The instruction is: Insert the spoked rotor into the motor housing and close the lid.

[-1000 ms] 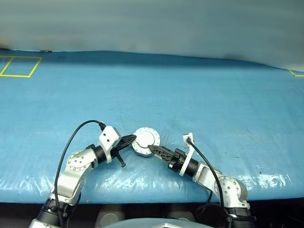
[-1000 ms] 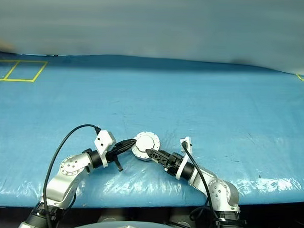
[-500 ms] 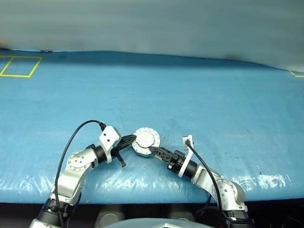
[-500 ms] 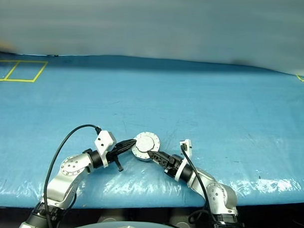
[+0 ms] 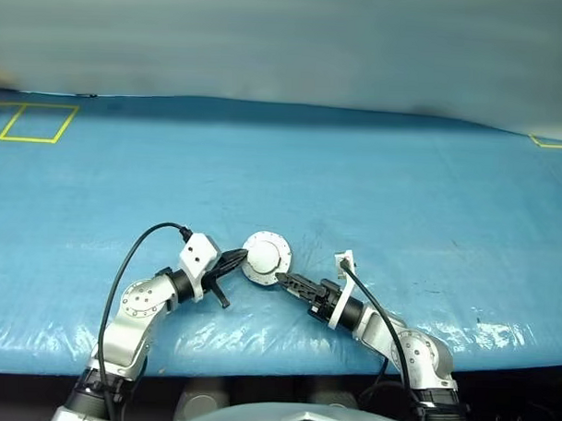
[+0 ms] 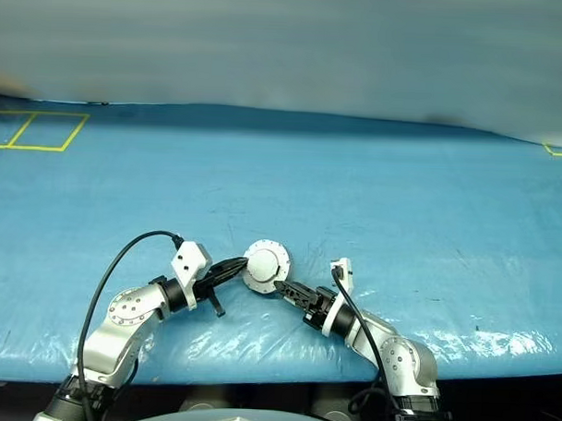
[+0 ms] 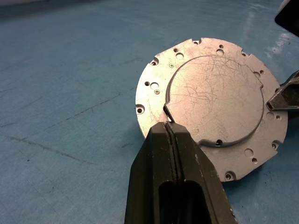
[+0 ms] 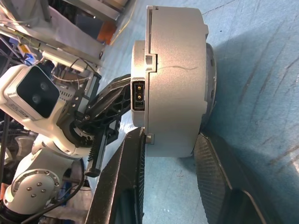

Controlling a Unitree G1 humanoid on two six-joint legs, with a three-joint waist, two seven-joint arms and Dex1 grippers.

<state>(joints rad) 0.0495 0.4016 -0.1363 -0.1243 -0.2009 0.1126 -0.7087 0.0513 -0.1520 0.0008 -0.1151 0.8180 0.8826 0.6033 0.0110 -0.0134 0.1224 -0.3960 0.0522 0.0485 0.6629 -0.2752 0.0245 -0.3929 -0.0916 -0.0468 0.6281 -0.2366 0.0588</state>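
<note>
1. Near the front edge of the blue-covered desk [image 5: 374,177], the motor housing [image 5: 265,257] is between the two grippers, its plain silvery round face turned toward the head camera.
2. Left gripper [image 5: 240,258]: jaws pressed fully together, tips at the edge of the raised round plate on the housing's face, pinching nothing. The left wrist view shows the closed fingers [image 7: 174,154] against the scratched flat plate with its ring of small holes.
3. Right gripper [image 5: 284,280]: meets the housing from the lower right. In the right wrist view its two fingers [image 8: 212,163] straddle the housing's thick cylindrical body [image 8: 175,79], one on each side; whether both are pressing on it cannot be told.
4. A small rectangular connector port [image 8: 138,97] sits in the housing's side wall.
5. Yellow tape lines [image 5: 30,123] mark the desk's far left corner.
</note>
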